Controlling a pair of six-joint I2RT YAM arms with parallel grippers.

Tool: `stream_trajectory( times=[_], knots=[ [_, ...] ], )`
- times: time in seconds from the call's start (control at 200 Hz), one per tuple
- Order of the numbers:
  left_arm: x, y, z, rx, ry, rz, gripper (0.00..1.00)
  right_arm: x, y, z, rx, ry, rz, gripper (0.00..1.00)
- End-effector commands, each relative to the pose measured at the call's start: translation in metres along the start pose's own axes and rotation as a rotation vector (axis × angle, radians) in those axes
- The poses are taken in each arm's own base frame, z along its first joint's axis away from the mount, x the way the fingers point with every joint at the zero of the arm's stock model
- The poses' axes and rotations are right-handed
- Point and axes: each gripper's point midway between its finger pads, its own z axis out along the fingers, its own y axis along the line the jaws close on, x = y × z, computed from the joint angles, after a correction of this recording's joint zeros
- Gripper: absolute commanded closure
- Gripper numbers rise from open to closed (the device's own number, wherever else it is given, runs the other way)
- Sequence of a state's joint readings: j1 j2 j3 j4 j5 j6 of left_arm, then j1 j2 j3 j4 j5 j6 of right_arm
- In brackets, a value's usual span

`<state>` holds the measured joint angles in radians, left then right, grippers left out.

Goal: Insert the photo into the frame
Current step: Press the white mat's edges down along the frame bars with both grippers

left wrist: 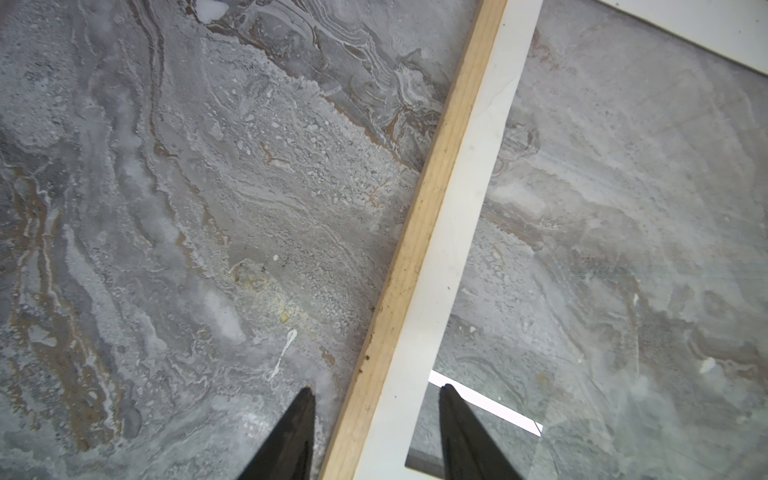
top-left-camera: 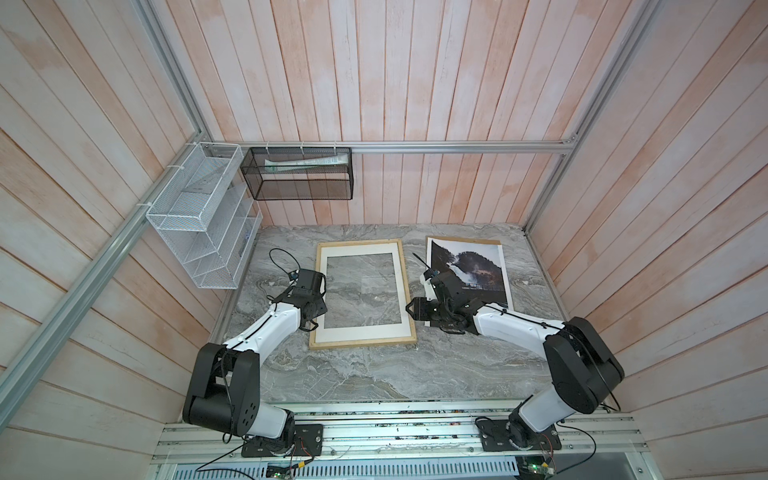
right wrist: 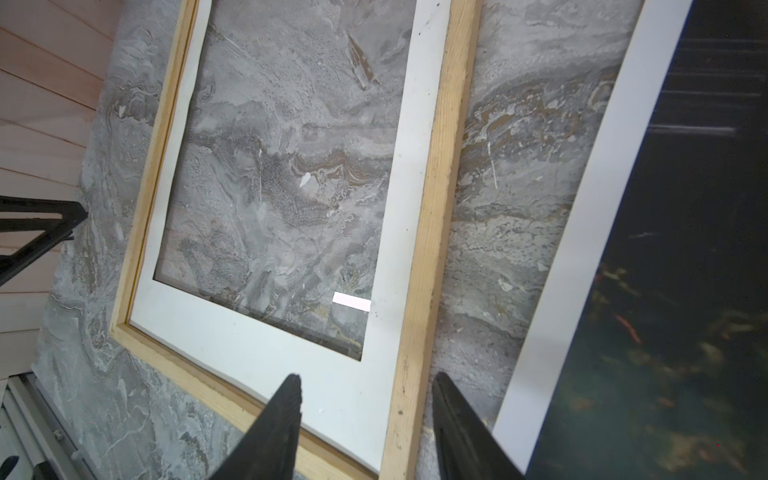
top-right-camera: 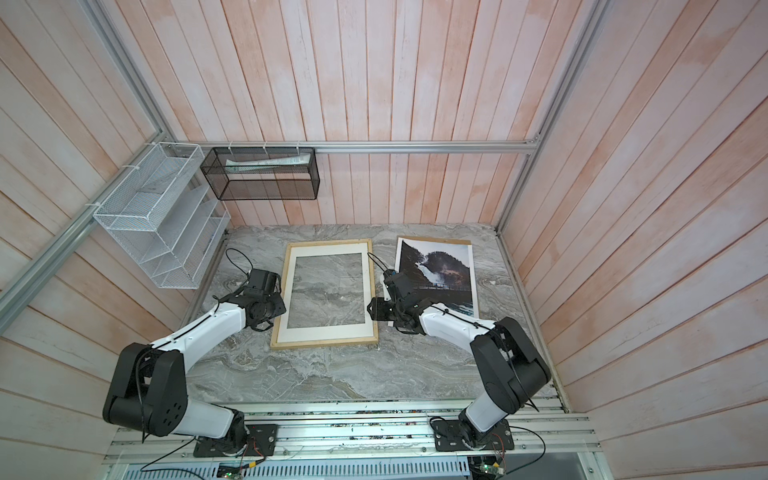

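At the left, the left gripper (left wrist: pixel 377 388) hangs low with its fingers spread, one over the table (top-left-camera: pixel 374 374) and one over the pane, straddling the left rail of the frame (top-left-camera: pixel 361 341) without clasping it. The frame lies flat mid-table, with a white mat inside it and the grey tabletop showing through. The right gripper (right wrist: pixel 366 376) likewise stands spread across the frame's right rail by the near corner, grasping nothing, and further right, apart from the frame, the photo (top-left-camera: pixel 478 266) lies face up on a brown panel (top-left-camera: pixel 469 240).
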<state>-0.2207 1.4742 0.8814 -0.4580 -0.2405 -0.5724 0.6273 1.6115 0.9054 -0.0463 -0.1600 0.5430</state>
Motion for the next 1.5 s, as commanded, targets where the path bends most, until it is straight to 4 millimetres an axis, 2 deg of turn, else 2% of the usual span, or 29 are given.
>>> stream_trajectory(
  times=[0.0, 0.265, 0.535, 0.69, 1.045, 1.22, 1.496],
  knots=[
    [0.010, 0.002, 0.010, -0.003, 0.032, 0.006, 0.50, 0.014, -0.007, 0.013, 0.053, 0.068, -0.028, 0.48],
    [0.026, 0.003, 0.027, -0.014, 0.089, 0.028, 0.52, 0.031, -0.011, 0.037, 0.129, 0.144, -0.064, 0.50],
    [0.039, 0.003, 0.040, -0.016, 0.134, 0.048, 0.56, 0.045, -0.017, 0.047, 0.200, 0.182, -0.092, 0.53],
    [0.046, 0.002, 0.045, -0.010, 0.155, 0.059, 0.58, 0.056, -0.023, 0.050, 0.245, 0.216, -0.115, 0.59],
    [0.062, 0.001, 0.052, -0.014, 0.204, 0.086, 0.64, 0.081, -0.038, 0.053, 0.351, 0.293, -0.168, 0.65],
    [0.069, -0.013, 0.049, 0.002, 0.216, 0.125, 0.67, 0.081, -0.039, 0.053, 0.362, 0.302, -0.177, 0.65],
    [0.089, -0.037, 0.037, 0.057, 0.235, 0.168, 0.73, 0.083, -0.043, 0.033, 0.371, 0.287, -0.174, 0.70]
  ],
)
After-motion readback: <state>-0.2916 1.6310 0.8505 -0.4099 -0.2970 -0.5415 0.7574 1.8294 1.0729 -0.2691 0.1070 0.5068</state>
